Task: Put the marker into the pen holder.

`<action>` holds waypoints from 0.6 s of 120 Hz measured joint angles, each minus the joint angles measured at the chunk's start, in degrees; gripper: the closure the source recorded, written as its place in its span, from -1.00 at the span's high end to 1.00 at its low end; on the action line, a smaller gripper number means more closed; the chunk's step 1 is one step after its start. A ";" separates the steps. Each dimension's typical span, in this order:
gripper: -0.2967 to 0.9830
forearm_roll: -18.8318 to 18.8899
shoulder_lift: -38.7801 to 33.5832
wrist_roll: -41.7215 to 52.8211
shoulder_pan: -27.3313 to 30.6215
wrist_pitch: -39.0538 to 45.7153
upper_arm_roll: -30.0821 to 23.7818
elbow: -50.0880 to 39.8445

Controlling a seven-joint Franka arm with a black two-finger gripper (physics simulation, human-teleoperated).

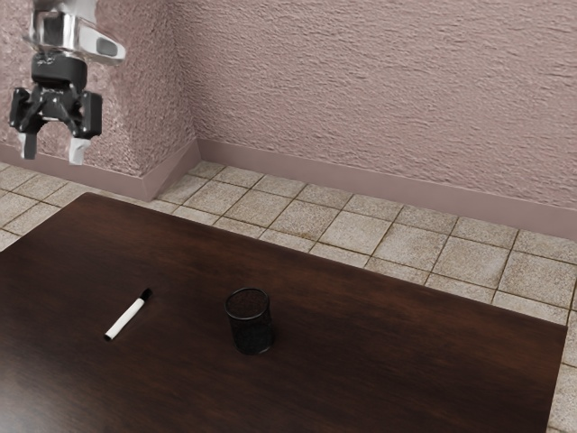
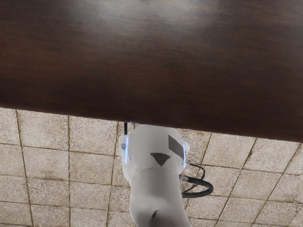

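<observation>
Needing to get hand (image 1: 52,155), wide open w/ nothing held, over to marker (image 1: 128,317) on desk (image 1: 388,361) nr pen holder (image 1: 251,325): prob. light, stiff, apt to roll, best pinched mid-barrel, crosswise.

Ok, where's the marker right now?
In the exterior view, the marker lies flat on the dark table, toward the exterior view's left of the upright pen holder, not touching it.
</observation>
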 joint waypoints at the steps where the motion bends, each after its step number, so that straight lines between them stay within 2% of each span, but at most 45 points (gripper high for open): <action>1: 0.52 -0.04 0.10 0.28 0.51 2.01 0.35 -0.93; 12: 0.52 -0.37 0.54 3.06 2.55 19.38 2.05 -5.52; 20: 0.51 -0.57 0.62 4.86 2.88 27.76 2.20 -6.18; 25: 0.51 -1.92 0.68 5.92 3.28 31.73 2.55 -6.49; 39: 0.51 -4.75 0.73 8.74 4.81 39.37 1.68 -6.32; 54: 0.51 -4.83 3.43 11.15 1.73 44.47 0.84 -9.25; 72: 0.51 -3.70 4.53 13.58 -0.02 53.62 0.94 -23.66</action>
